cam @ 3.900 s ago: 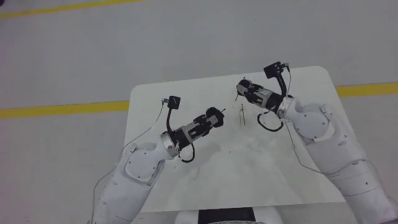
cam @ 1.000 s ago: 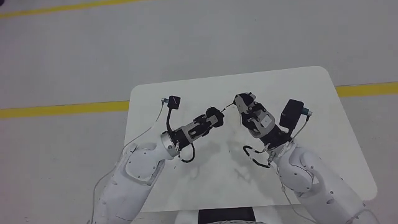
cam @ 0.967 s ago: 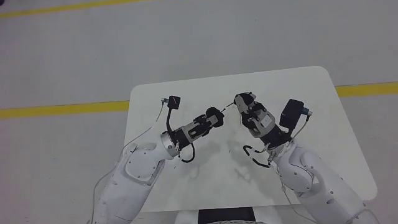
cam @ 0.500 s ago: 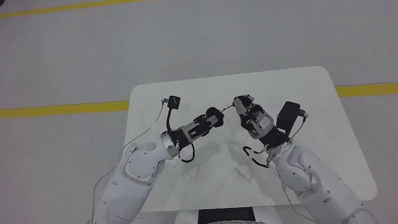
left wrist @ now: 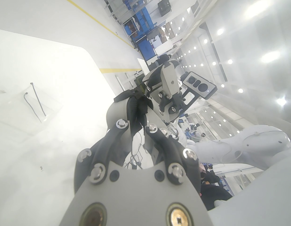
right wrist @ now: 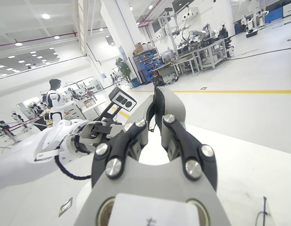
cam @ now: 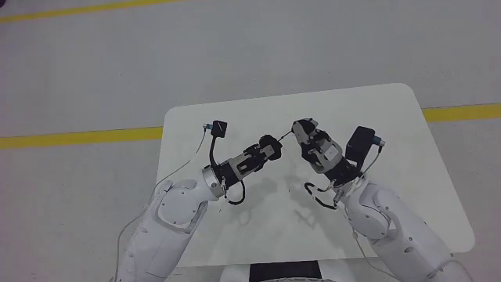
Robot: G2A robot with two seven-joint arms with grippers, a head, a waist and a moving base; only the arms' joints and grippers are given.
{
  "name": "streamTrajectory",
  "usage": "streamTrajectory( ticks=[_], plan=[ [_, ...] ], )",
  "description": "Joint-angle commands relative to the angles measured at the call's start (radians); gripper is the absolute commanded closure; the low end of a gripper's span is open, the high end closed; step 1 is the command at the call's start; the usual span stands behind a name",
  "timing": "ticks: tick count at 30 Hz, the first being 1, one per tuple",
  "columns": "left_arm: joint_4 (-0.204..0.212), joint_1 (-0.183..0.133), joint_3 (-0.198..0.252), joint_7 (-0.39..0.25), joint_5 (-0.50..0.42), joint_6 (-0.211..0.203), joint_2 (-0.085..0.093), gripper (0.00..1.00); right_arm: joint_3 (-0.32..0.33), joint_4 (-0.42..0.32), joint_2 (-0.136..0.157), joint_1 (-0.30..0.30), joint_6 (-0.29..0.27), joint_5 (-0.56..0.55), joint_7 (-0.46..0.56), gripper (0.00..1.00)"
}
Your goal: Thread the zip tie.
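A thin black zip tie [cam: 285, 135] spans the small gap between my two grippers above the middle of the white table [cam: 383, 117]. My left gripper [cam: 274, 142] is shut, its black pads [left wrist: 136, 104] pressed together, and the tie's end sticks out of it. Facing it, my right gripper [cam: 297, 130] is shut on a zip tie [right wrist: 155, 111]. That strand runs up between the fingers [right wrist: 159, 99], and its head [right wrist: 157, 81] pokes out past the tips. In the left wrist view the right gripper [left wrist: 167, 88] sits just beyond the left fingertips.
Two spare zip ties [left wrist: 35, 102] lie on a clear sheet [left wrist: 23, 114] on the table, below the grippers. One of them [right wrist: 263, 209] also lies beside my right wrist. The table's rounded far corner [left wrist: 89, 52] is close by. Workbenches and other robots stand far off.
3.9 s ago my right gripper was at the back right by the ties on the table. It now faces the left gripper and has crept slightly closer over the last second. The left arm stayed still.
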Motion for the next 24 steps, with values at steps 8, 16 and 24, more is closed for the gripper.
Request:
streamTrajectory(
  ticks=[8, 16, 24],
  plan=[
    [0.0, 0.0, 0.0, 0.0, 0.0, 0.0, 0.0, 1.0, 0.005, -0.009, -0.006, -0.004, -0.005, -0.013, 0.0, 1.0],
    [0.0, 0.0, 0.0, 0.0, 0.0, 0.0, 0.0, 1.0, 0.017, -0.017, -0.009, -0.019, -0.01, -0.018, -0.003, 1.0],
    [0.0, 0.0, 0.0, 0.0, 0.0, 0.0, 0.0, 1.0, 0.021, -0.029, -0.01, -0.03, -0.015, -0.022, -0.004, 1.0]
  ],
)
